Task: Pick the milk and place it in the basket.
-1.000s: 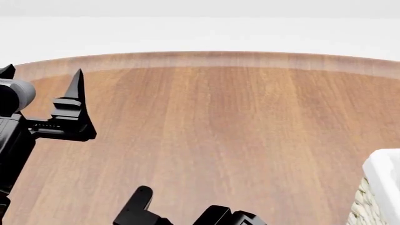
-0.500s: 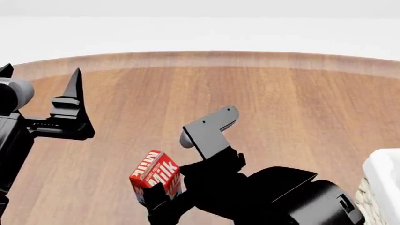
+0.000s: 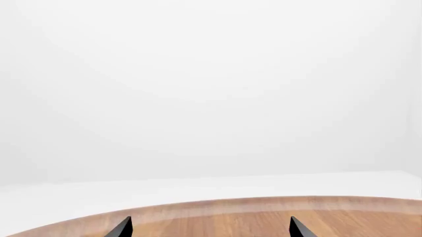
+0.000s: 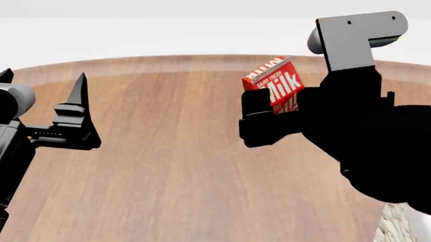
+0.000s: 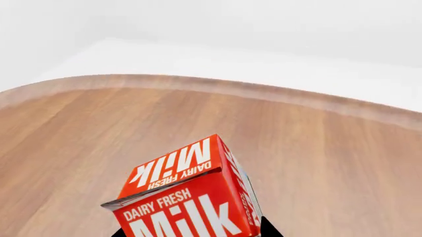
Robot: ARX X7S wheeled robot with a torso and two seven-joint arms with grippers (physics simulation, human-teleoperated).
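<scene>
The milk (image 4: pixel 276 84), a red carton with white "Milk" lettering, is held high above the wooden table (image 4: pixel 181 161) in my right gripper (image 4: pixel 269 113), which is shut on it. In the right wrist view the milk (image 5: pixel 188 197) fills the lower middle, tilted, with a black finger on each side. The basket (image 4: pixel 397 227) shows only as a bit of woven wall at the lower right, mostly hidden behind my right arm. My left gripper (image 4: pixel 44 80) is open and empty at the left, above the table; its two fingertips (image 3: pixel 122 228) show far apart in the left wrist view.
The round wooden table's far edge (image 4: pixel 215 60) curves across the back, with a white floor beyond. My bulky right arm (image 4: pixel 377 146) covers the right side of the head view.
My right arm has risen and swung up and to the right, carrying the milk from low near the front to high over the table. The left arm has not moved.
</scene>
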